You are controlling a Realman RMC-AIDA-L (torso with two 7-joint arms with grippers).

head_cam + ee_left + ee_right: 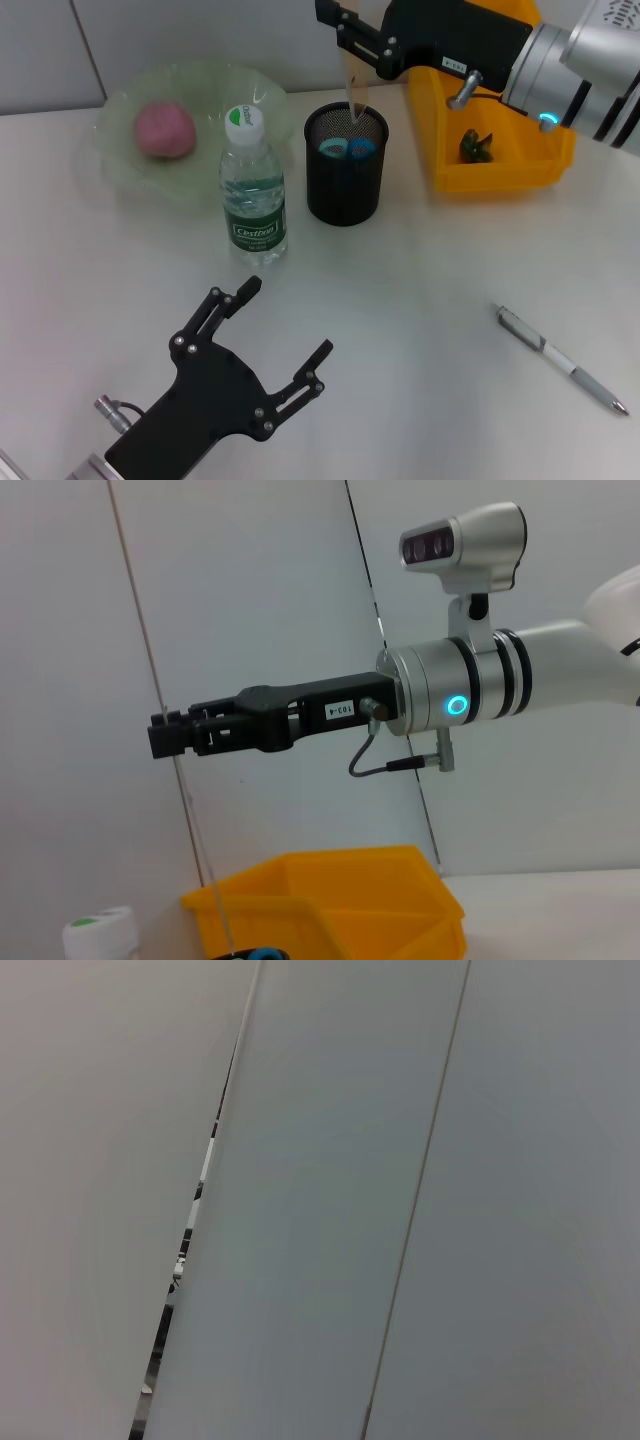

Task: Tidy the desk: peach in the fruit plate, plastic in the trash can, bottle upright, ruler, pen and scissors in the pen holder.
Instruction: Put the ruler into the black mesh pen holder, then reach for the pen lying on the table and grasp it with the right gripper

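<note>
Desk point(420, 300) carried all items. Yellow bin point(500, 160) held crumpled plastic point(476, 147), partly hidden behind right arm. Fruit plate point(120, 160) held peach point(165, 130). Left gripper point(275, 325) hovered low, fingers spread wide, holding nothing. Right gripper point(352, 45) pinched ruler point(355, 95) above pen holder point(345, 165); lower end inside, scissors handles point(345, 148) barely discernible. Bottle point(252, 190) stood upright. Pen point(560, 358) lay apart on desk.

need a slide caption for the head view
Right gripper lowers ruler into pen holder; pen lies on desk.
</note>
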